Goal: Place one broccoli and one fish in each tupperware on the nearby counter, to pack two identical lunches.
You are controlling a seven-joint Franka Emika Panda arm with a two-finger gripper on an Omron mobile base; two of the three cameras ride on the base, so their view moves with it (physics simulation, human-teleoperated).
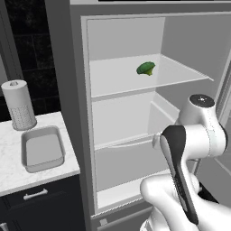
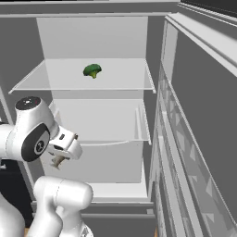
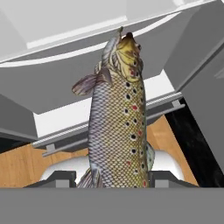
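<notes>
Right up against the hand camera is the fish [image 3: 117, 118], a spotted brown trout hanging lengthwise between the fingers [image 3: 59, 178], which are clamped narrow on its tail end while the head points away toward the open fridge [image 1: 126, 117]. In the right base view the gripper [image 2: 59, 159] sits low in front of the fridge's lower compartment with a bit of the fish showing beneath it. So this looks like the carry step: fish in hand, not yet delivered.

Up on the fridge's upper shelf [image 1: 180, 74] one broccoli [image 1: 145, 68] sits alone, well apart from the arm. Over to the left, one tupperware [image 1: 42, 150] lies on the counter [image 1: 11, 169], just in front of a paper towel roll [image 1: 18, 104], and it looks empty.

Next move, by my reading: swing the arm left, clear of the fridge frame, bring the fish over that tray and lower it inside the rim before letting go. The fish is long, so it should lie along the tray's length.
</notes>
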